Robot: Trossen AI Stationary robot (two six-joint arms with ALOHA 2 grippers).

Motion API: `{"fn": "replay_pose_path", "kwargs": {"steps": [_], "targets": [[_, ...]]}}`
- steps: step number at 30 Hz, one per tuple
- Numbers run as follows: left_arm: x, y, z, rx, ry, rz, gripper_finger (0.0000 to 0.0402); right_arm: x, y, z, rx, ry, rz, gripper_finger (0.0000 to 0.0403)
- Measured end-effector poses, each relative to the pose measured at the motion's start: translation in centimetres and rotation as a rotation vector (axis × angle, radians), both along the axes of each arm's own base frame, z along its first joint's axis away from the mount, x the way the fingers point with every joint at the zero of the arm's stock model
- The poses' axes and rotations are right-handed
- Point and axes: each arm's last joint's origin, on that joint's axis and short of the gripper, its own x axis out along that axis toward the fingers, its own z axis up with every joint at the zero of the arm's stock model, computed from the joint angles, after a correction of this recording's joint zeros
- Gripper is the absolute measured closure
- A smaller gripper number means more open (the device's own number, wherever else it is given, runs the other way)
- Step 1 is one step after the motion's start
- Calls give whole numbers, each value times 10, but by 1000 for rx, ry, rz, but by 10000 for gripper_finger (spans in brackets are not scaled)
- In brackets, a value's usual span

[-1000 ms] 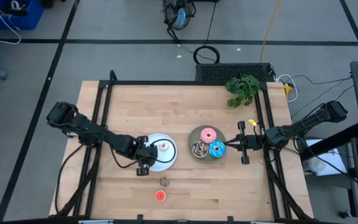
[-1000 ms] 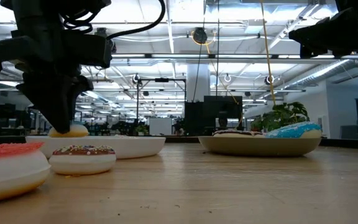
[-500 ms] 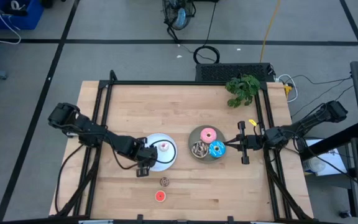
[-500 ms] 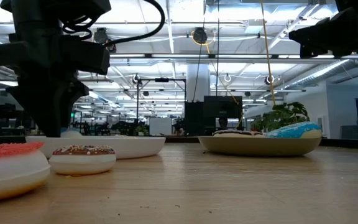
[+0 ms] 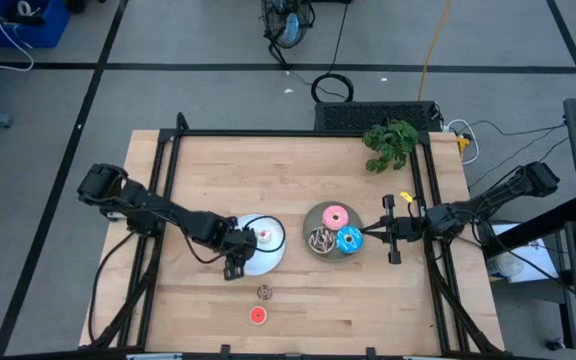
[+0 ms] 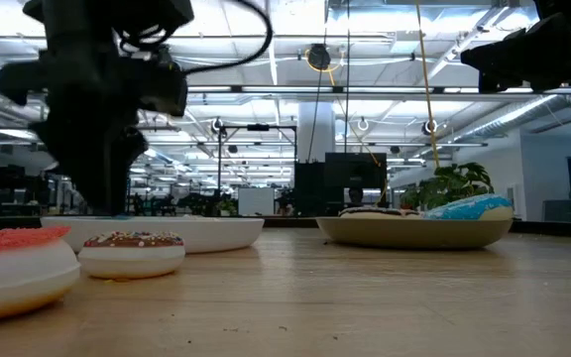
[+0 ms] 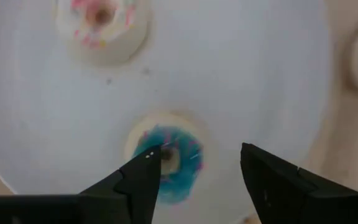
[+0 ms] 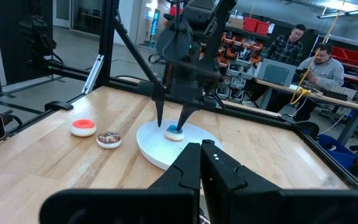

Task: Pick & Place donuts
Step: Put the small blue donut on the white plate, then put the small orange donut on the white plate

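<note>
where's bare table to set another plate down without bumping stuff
The back half, between the white plate and the plant, is bare wood. So is the front right corner, below the grey plate. It is crowded mid-table: left hand over the white plate, two small donuts in front.

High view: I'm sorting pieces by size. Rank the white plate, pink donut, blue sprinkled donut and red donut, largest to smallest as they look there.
1. White plate, clearly largest.
2. Pink donut and blue sprinkled donut: they look alike, so I won't rank them.
3. Red donut, smallest.
</note>
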Motion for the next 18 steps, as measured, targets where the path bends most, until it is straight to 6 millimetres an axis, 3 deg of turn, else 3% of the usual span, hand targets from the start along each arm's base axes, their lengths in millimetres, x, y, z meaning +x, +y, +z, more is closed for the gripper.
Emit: {"fn": "replay_pose_path", "kwargs": {"steps": [5,9,18], "targets": [[11,-4,28,-4,-47,-27,178,0,0,0,3,0,0,403],[19,-12,64,30,-57,-125,182,0,0,0,4,0,0,403],[26,-43,152,150,-261,-208,253,0,0,0,2,0,0,403]]}}
